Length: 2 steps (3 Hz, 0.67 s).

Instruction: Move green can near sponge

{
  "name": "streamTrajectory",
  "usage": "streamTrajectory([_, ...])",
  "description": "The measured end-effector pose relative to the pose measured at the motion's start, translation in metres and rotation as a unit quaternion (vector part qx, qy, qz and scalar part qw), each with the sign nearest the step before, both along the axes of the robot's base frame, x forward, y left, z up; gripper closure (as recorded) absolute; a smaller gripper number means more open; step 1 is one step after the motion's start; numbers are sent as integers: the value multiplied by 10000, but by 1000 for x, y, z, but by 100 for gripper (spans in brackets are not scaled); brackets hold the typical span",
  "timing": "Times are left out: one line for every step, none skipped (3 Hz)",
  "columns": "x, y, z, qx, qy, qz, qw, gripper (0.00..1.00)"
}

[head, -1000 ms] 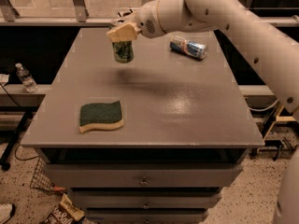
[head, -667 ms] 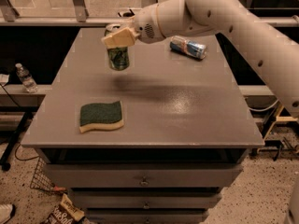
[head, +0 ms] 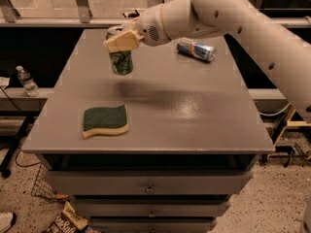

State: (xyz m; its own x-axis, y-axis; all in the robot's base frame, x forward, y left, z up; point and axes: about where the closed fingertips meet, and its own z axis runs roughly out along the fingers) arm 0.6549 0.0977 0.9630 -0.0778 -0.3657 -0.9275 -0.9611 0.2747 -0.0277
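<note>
Gripper: the gripper (head: 121,41) hangs over the far left part of the table, its pale fingers closed on the upper part of the green can.
Green can: the green can (head: 121,62) hangs upright in that grip, its body below the fingers and its silver top showing just behind them. It is lifted clear of the tabletop.
Arm: the white arm (head: 228,18) comes in from the right edge and reaches leftward across the back of the table to the gripper.
Shadow: a dark smear (head: 146,92) lies on the tabletop below and a little to the right of the held can.
Sponge: the sponge (head: 106,121) lies flat near the front left edge, dark green side up with the pale yellow layer along its near side. It is well apart from the can, toward the front.
Other can: a blue-and-silver can (head: 196,49) lies on its side at the back right of the table.
Table: a grey top (head: 204,125) over drawers (head: 150,188).
Floor: a water bottle (head: 26,80) stands to the left of the table; a snack bag (head: 65,222) lies at the bottom left.
</note>
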Motion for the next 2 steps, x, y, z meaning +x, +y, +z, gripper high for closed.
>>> streamTrajectory([-16,6,-6,-210,-76,70,9997,100])
streamTrajectory([-30,14,-18,-459,-125,128,9988,100])
